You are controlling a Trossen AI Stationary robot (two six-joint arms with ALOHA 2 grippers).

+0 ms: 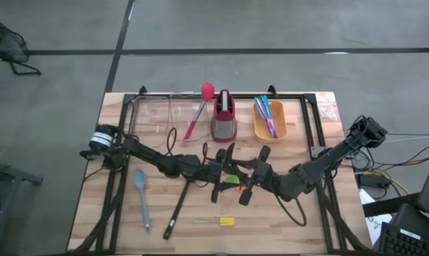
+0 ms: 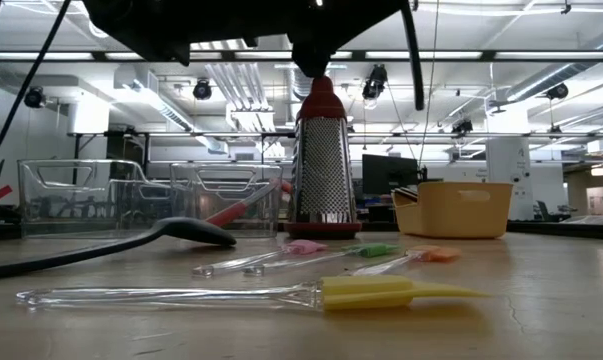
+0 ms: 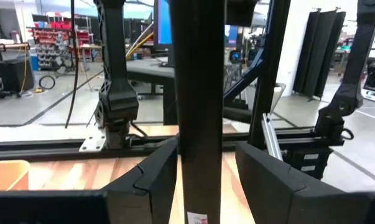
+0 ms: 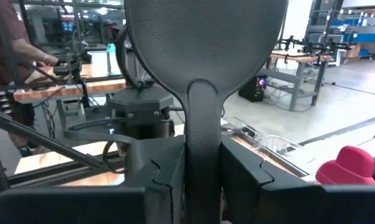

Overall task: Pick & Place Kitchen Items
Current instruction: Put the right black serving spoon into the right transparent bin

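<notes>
Wooden table [image 1: 299,220] fills the lower middle of the high view, and closest to its near edge lies a yellow block [image 2: 381,292] on a clear handle. Toward the near left corner, a black spoon [image 1: 177,210] and a grey-blue spoon [image 1: 141,192] lie flat on the wood. At the middle of the table the two arms meet. The right gripper [image 4: 203,155] is pressed together on the neck of a dark spoon [image 4: 203,50], holding its bowl upright. The left gripper [image 3: 206,162] has its fingers spread on either side of a black handle [image 3: 199,93], with a gap showing on one side. That handle belongs to the dark spoon. Small pink [image 2: 301,246], green [image 2: 379,250] and orange [image 2: 436,254] blocks lie on the wood under the arms. Along the far edge stands a grater [image 1: 224,117]. An orange bin [image 1: 269,131] just beside it holds thin cutlery [image 1: 266,110]. On the grater's other side, a red spoon [image 1: 203,103] leans at a clear bin [image 1: 157,117]. Beyond the table, a person [image 4: 7,74] stands at a bench.
</notes>
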